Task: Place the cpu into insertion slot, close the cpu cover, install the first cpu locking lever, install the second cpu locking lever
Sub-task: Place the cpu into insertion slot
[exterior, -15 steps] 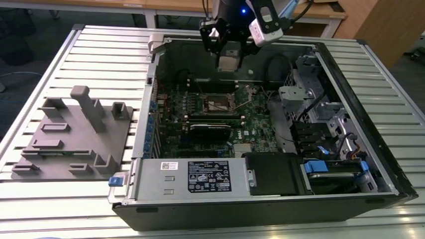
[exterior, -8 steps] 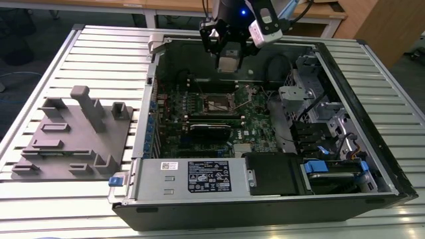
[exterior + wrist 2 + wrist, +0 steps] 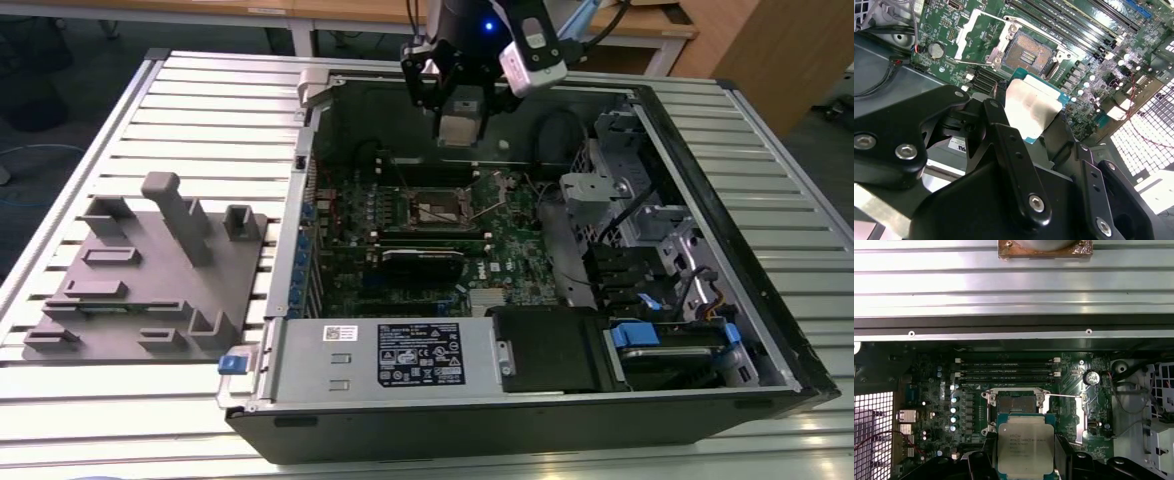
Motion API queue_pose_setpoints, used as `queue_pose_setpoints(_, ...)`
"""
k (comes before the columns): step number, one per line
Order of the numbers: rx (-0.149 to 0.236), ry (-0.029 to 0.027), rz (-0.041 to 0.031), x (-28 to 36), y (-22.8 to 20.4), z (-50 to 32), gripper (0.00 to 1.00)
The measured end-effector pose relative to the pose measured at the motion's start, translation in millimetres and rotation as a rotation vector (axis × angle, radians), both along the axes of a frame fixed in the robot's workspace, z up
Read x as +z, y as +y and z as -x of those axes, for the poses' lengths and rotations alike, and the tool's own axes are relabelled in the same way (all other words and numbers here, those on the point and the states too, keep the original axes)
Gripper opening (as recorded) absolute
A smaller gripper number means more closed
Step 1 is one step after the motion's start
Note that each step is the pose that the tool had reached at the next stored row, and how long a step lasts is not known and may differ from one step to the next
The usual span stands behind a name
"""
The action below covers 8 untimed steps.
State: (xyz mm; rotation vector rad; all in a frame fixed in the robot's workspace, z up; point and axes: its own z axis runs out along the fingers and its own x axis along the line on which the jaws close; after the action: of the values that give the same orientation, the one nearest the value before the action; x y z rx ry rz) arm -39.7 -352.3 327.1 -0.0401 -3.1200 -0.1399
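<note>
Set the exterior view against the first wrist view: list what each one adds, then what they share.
The exterior view adds the whole computer case on the slatted table, a grey fixture block at the exterior view's left, and the gripper hanging over the case. The first wrist view adds the cpu in the gripper's grip, with the bare insertion slot just beyond it, the memory slots and a round battery. Both share the green board and the slot.

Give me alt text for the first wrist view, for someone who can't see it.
The pincer holds the cpu, metal top showing, close beside the open insertion slot on a green circuit board. The cpu cover is swung open to one side, and long black slots lie past the socket.
</note>
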Motion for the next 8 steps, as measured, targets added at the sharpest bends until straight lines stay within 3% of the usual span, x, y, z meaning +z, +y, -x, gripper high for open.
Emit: queue_pose_setpoints(8, 0.000, 0.0000, 0.0001, -3.2, 0.0, 0.0, 0.54)
